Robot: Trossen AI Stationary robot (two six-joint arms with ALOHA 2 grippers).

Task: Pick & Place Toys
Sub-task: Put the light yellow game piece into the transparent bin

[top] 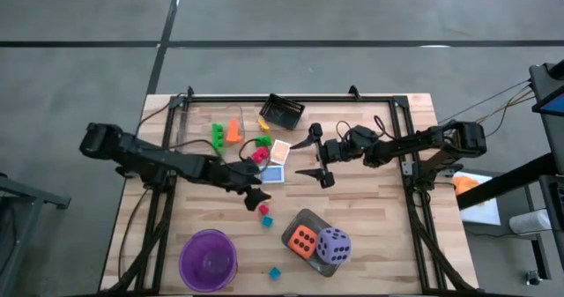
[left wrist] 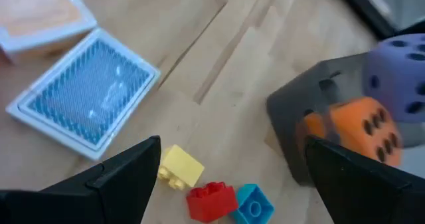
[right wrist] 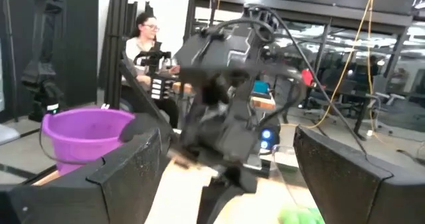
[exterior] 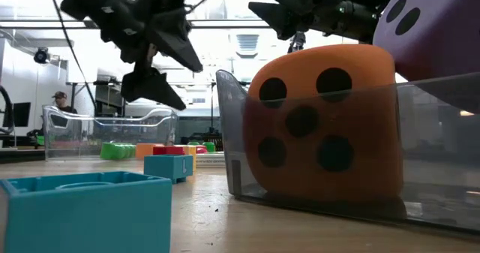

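The grey tray (top: 310, 231) holding the orange die (top: 302, 241) and purple die (top: 333, 245) lies beyond and to one side of the left pincer (top: 256, 197). That pincer hangs spread wide and empty above the surface (top: 379, 235). A yellow block (left wrist: 180, 167), red block (left wrist: 211, 201) and blue block (left wrist: 253, 203) lie directly beneath it, closer than to the right pincer (top: 319, 159), likewise wide and empty. A blue-backed card (left wrist: 86, 94) sits just beyond. No legible writing.
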